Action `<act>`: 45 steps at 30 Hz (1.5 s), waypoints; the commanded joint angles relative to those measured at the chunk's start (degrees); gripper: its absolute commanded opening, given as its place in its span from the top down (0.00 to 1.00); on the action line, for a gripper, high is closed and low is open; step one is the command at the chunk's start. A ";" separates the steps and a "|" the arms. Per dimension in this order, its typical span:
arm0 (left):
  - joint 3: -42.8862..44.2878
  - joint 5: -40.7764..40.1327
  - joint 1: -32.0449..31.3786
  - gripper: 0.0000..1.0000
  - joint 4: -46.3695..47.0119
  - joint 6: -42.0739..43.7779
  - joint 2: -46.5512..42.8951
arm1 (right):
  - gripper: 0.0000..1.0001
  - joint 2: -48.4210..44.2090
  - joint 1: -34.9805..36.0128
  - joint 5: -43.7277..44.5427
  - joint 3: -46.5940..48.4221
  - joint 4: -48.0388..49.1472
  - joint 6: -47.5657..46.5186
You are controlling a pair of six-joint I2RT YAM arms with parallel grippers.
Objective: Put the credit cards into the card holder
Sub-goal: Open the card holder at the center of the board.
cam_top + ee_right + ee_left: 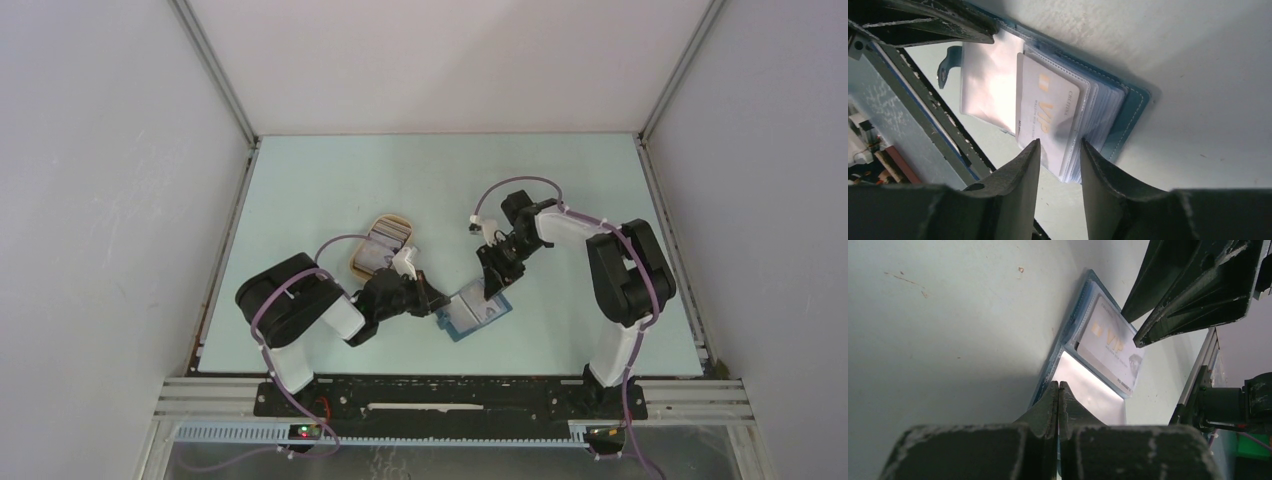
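credit card on card holder, tray behind

card holder edge behind left gripper, card sm. print illegible; tray partly hidden

card holder: teal-blue shell, pale stitching along edge, clear glossy sleeves | credit card: pale grey-white, gold chip, gold "VIP" lettering | worktop: pale mint green | fingers: matt black | tray: tan | cables: purple
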 commanded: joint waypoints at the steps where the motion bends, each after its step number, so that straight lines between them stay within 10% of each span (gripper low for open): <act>1: 0.45 1.06 -0.66 1.00 -0.60 1.82 0.88 | 0.59 0.07 0.34 -6.54 1.74 -2.04 0.46; 16: -1.58 2.45 -0.75 0.96 6.25 -1.32 0.13 | 0.66 1.39 -2.90 -25.97 2.34 -4.42 1.05; 28: -3.47 5.55 -0.13 0.79 16.92 -6.16 1.85 | 0.99 4.17 -0.67 -25.60 2.30 -2.44 4.22; 45: -4.80 5.55 0.53 0.59 21.15 -7.94 2.49 | 1.00 7.74 0.40 -32.05 2.36 -2.61 4.76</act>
